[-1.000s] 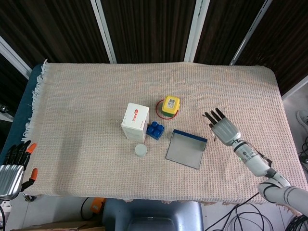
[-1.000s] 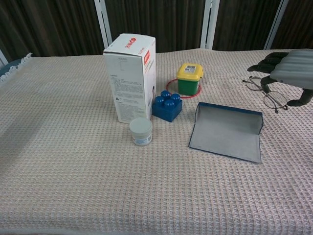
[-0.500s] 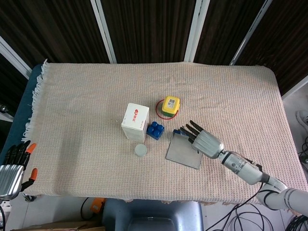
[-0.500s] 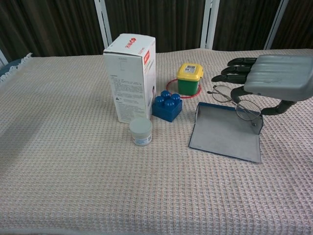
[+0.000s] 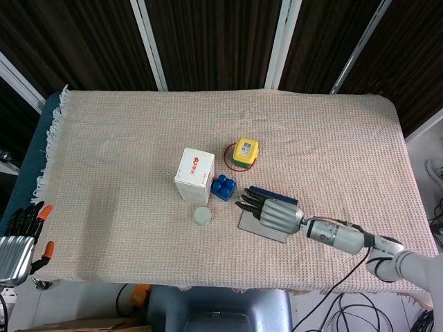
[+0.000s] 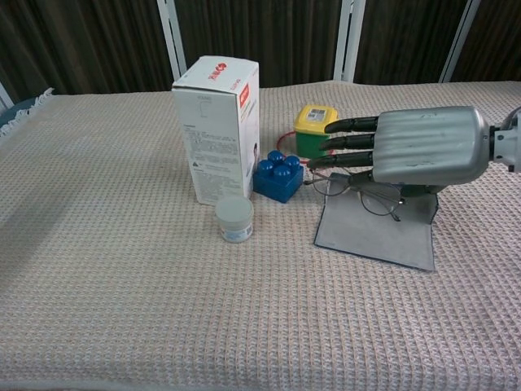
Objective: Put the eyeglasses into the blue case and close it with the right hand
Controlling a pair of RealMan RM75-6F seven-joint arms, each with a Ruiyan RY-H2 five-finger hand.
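The blue case (image 6: 376,237) lies open and flat, its grey lining up, right of the blue brick; in the head view the case (image 5: 266,230) is mostly under my right hand. My right hand (image 6: 411,147) (image 5: 273,214) hovers palm down over the case, fingers stretched leftward. It holds the thin wire eyeglasses (image 6: 358,194) under its palm, hanging just above the lining's left part. The head view hides the glasses beneath the hand. My left hand (image 5: 16,238) hangs off the table's front left corner, fingers apart and holding nothing.
A white carton (image 6: 218,126) stands upright at centre. A blue toy brick (image 6: 278,175), a small white jar (image 6: 234,218) and a yellow-lidded green pot (image 6: 314,130) on a red ring sit close to the case's left side. A woven cloth (image 5: 124,138) covers the table.
My right hand has carried the eyeglasses leftward from the table's right side to above the open case. The left hand has not moved.
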